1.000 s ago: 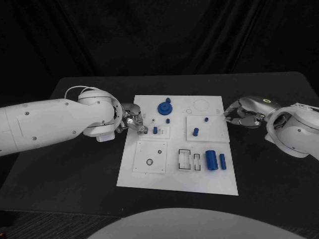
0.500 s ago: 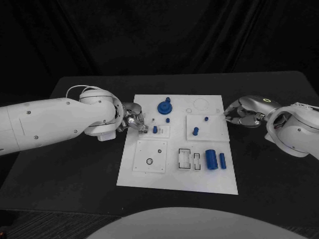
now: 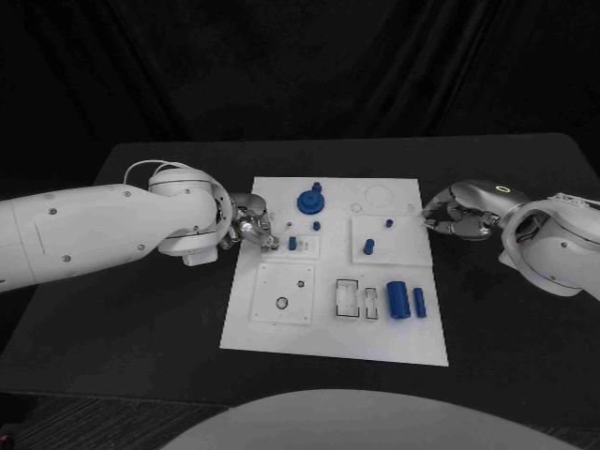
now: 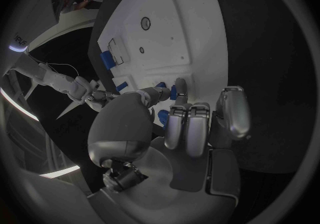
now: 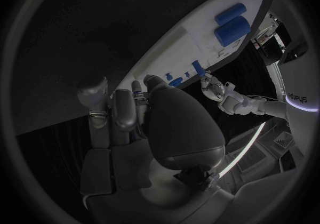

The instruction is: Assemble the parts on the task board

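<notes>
Black surface (image 3: 152, 309), board (image 3: 334, 337) centred | left hand (image 3: 250, 228) at board's left edge, pinching small blue peg (image 4: 173, 92) over the small oblong plate | right hand (image 3: 452, 217) curled, empty, at right edge, farther off.

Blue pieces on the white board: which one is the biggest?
The thicker cylinder lying at the board's near right. The others are small pegs, or the thinner cylinder beside it and the round gear-like piece at the far edge.
</notes>
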